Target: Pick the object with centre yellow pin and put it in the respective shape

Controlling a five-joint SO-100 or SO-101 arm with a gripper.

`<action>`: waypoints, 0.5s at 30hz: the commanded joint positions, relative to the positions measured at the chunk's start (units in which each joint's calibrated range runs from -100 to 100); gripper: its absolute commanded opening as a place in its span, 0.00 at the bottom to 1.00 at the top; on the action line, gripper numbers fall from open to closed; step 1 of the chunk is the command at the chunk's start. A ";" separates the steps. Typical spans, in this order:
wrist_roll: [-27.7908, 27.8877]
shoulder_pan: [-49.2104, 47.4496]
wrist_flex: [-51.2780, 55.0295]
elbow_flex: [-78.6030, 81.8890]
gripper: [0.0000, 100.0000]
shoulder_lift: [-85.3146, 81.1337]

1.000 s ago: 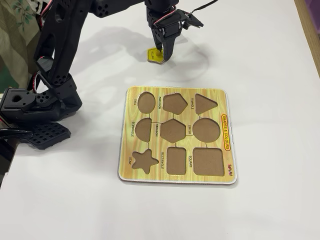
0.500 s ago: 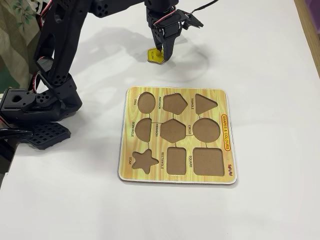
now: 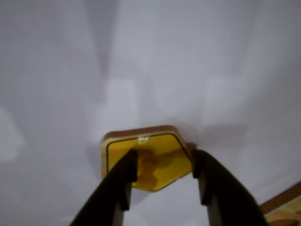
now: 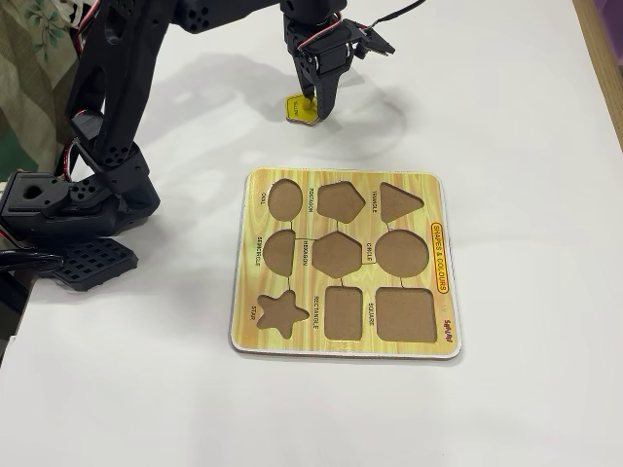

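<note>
Two black fingers (image 3: 120, 181) of the gripper (image 4: 313, 105) straddle the yellow pentagon (image 3: 150, 159), spread around its knob, on the table (image 4: 506, 107) beyond the board (image 4: 248, 321), whose pentagon recess (image 4: 340, 201) is vacant.

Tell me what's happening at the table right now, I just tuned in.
The arm's end effector is down over the yellow pentagon piece, which lies on the white table beyond the shape board. In the wrist view its fingers stand apart on either side of the piece's knob, not yet closed on it. All the board's recesses look empty, including the pentagon recess.
</note>
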 commanded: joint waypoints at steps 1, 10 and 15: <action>0.13 -0.29 0.03 0.54 0.14 -1.68; 0.13 -0.48 0.03 -0.18 0.14 -1.68; -0.23 -1.75 0.03 -0.36 0.14 -1.76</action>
